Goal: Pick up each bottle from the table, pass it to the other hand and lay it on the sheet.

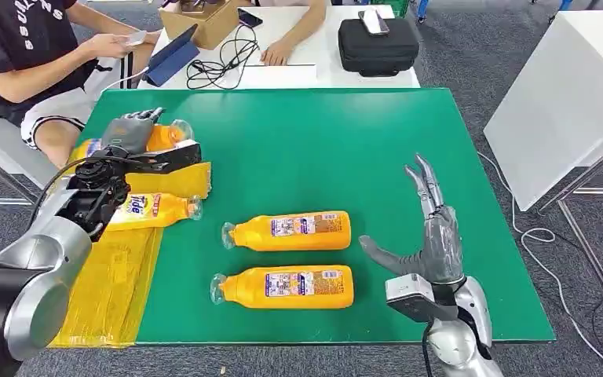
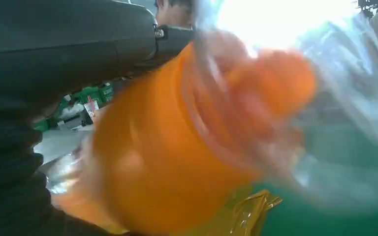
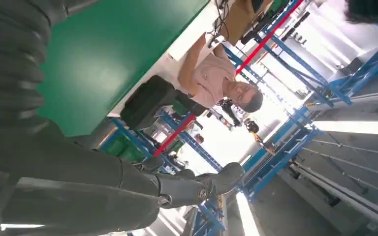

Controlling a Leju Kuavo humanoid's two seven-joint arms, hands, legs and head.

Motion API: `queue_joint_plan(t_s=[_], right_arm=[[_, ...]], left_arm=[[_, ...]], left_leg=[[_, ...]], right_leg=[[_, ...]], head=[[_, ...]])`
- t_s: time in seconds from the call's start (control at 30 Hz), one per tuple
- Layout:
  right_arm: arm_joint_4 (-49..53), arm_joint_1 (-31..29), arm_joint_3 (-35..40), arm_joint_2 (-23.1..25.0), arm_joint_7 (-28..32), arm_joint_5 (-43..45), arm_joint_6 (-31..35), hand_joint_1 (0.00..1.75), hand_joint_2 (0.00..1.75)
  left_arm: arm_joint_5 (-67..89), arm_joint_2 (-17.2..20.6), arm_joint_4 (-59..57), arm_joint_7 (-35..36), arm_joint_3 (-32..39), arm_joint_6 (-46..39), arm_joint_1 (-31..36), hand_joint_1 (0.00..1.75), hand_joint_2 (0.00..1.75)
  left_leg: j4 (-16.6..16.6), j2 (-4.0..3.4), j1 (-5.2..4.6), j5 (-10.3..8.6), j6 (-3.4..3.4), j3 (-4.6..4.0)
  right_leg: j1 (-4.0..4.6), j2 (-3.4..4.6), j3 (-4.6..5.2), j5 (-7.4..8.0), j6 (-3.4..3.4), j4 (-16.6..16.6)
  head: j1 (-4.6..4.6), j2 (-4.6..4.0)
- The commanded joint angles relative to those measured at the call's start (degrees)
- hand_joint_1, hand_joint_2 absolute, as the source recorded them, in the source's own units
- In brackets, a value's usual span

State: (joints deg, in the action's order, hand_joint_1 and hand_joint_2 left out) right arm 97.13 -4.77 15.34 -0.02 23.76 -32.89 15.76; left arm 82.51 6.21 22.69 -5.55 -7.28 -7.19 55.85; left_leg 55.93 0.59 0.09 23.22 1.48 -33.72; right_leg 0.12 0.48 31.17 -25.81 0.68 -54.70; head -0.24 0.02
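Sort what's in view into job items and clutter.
Job: two orange bottles waiting on the green table; Tide bottle on the yellow sheet; bottle by the open left hand; right hand.

Clutter: black case, cardboard box, cables.

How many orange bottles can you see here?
4: one by the open left hand over the sheet, one lying on it, two on the green table.
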Motion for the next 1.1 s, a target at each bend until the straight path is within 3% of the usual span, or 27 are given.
queue_joint_plan(t_s=[0.03,0.33,0.73,0.87,0.9,0.97,1.1], right_arm=[[-2.0,-2.1,1.1,-1.5,0.1,0.2,0.3,0.00,1.75],[-2.6,-1.4,1.2,-2.3,0.6,1.1,1.3,0.00,1.75],[-1.9,-1.4,1.5,-2.4,0.5,0.9,2.2,0.00,1.75],[-0.9,0.4,1.4,-2.9,0.0,0.6,2.9,0.00,1.75],[-0.9,0.8,1.4,-3.0,-0.9,-0.7,3.0,0.00,1.75],[-1.5,1.3,2.2,-3.6,-4.4,-7.3,2.8,0.00,1.75],[-3.1,1.5,5.8,-5.9,-12.9,-20.6,-3.9,0.00,1.75]], left_arm=[[-1.5,-1.9,-3.5,-3.5,0.4,-0.2,2.7,0.00,1.75],[-4.0,-4.0,-1.4,-8.7,-1.5,-1.4,1.8,0.00,1.75],[-7.9,-5.6,-0.9,-10.2,-0.1,-4.2,0.0,0.00,1.75],[-20.0,-7.7,4.4,-18.1,5.7,-4.6,-3.0,0.00,1.75],[-28.2,-9.1,7.9,-23.6,9.6,-1.6,-4.9,0.00,1.75],[-42.9,-10.4,20.1,-28.5,10.1,6.5,-11.8,0.00,1.75],[-63.8,-9.9,49.6,-31.6,3.4,15.7,-31.6,0.00,1.75]], left_leg=[[0.0,0.02,0.04,0.07,-0.03,0.13],[0.0,0.06,0.08,0.15,-0.04,0.27],[0.0,-0.02,0.05,0.13,-0.04,0.22],[0.0,0.02,0.01,0.04,-0.02,0.13],[0.0,0.04,0.06,0.13,-0.04,0.28],[-0.1,0.07,0.05,0.12,-0.02,0.32],[-0.2,-0.12,-0.06,0.10,0.01,0.34]], right_leg=[[0.05,-0.08,-0.18,-0.06,0.05,0.0],[0.06,-0.15,-0.37,-0.12,0.08,0.1],[0.05,-0.05,-0.27,-0.08,0.07,0.1],[0.00,-0.07,-0.16,-0.04,0.05,0.1],[0.06,-0.12,-0.35,-0.10,0.07,0.1],[0.04,-0.15,-0.40,-0.10,0.09,0.2],[-0.09,0.06,-0.32,-0.05,0.08,0.2]], head=[[0.04,0.00],[0.02,0.00],[0.02,0.00],[0.02,0.00],[0.02,0.00],[0.02,0.00],[0.02,0.00]])
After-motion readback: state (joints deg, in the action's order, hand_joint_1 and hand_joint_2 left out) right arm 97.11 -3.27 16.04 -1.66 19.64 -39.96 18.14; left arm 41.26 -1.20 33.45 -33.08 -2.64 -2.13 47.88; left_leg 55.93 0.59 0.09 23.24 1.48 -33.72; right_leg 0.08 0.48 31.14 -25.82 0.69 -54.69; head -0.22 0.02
